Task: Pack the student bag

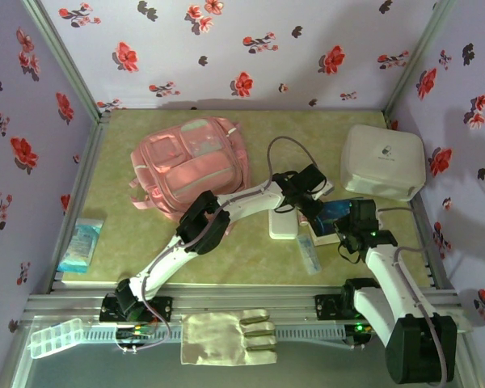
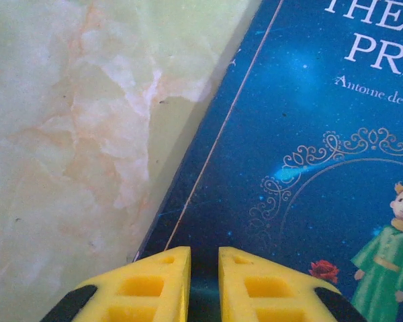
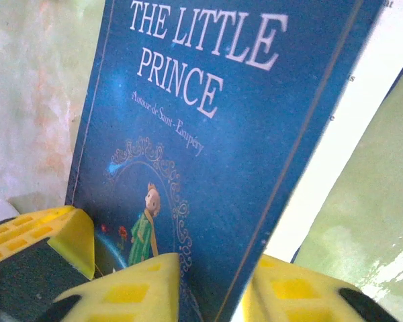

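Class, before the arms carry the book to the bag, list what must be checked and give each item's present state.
1. Blue paperback book sits between the fingers of the right gripper: ok.
2. Grip firm: cannot tell.
3. Left gripper clear of the book: not ok, right over its cover.
4. Pink fabric backpack open: cannot tell.
5. Path to the backpack free: probably not ok, left arm lies between.
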Controlling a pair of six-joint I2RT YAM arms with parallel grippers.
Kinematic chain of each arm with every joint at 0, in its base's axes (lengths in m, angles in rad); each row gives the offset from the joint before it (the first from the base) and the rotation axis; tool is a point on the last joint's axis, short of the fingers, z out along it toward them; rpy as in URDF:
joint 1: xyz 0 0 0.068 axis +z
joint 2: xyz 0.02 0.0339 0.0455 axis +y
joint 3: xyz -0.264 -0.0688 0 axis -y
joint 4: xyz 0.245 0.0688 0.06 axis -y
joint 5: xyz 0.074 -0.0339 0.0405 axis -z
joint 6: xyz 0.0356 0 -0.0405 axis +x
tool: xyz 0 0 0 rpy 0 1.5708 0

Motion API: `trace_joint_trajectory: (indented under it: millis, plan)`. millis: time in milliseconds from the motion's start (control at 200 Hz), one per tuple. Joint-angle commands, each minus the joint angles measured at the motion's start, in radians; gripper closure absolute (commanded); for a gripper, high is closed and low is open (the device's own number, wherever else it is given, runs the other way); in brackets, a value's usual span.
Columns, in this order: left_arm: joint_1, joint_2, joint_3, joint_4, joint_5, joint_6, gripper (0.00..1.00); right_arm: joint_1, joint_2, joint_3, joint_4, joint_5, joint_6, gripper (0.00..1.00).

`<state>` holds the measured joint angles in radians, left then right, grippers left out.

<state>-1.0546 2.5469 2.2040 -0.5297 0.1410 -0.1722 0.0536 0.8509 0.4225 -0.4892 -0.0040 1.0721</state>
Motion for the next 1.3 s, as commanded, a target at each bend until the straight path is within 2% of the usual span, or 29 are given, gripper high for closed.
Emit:
trace_joint_trajectory:
  millis: [0,195,300,420,590,845,1150,1295]
  plan:
    - [-0.015,0.049,0.003,-0.088,0.02,0.02,0.82,0.0,-0.004,0.039,0.048,-0.017,-0.002,0.78]
    - [-0.014,0.031,0.051,-0.103,0.02,0.023,0.8,0.0,-0.031,0.054,0.006,0.019,-0.004,0.88]
    - [-0.004,-0.002,0.095,-0.109,0.022,0.018,0.72,0.0,-0.07,0.07,-0.022,0.052,-0.013,0.92]
    - [0.017,-0.067,0.112,-0.087,0.02,0.016,0.58,0.0,-0.113,0.106,-0.053,0.08,-0.043,0.93]
    - [0.065,-0.159,0.098,-0.069,0.017,-0.033,0.5,0.0,-0.139,0.178,-0.115,0.101,-0.096,0.93]
    - [0.128,-0.319,-0.067,-0.024,0.011,-0.097,0.39,0.0,-0.182,0.252,-0.157,0.101,-0.138,0.93]
    - [0.242,-0.554,-0.336,0.058,0.023,-0.195,0.21,0.002,-0.203,0.371,-0.131,-0.039,-0.165,0.93]
    - [0.312,-0.668,-0.471,0.14,0.107,-0.27,0.17,0.006,-0.165,0.438,-0.098,-0.141,-0.201,0.93]
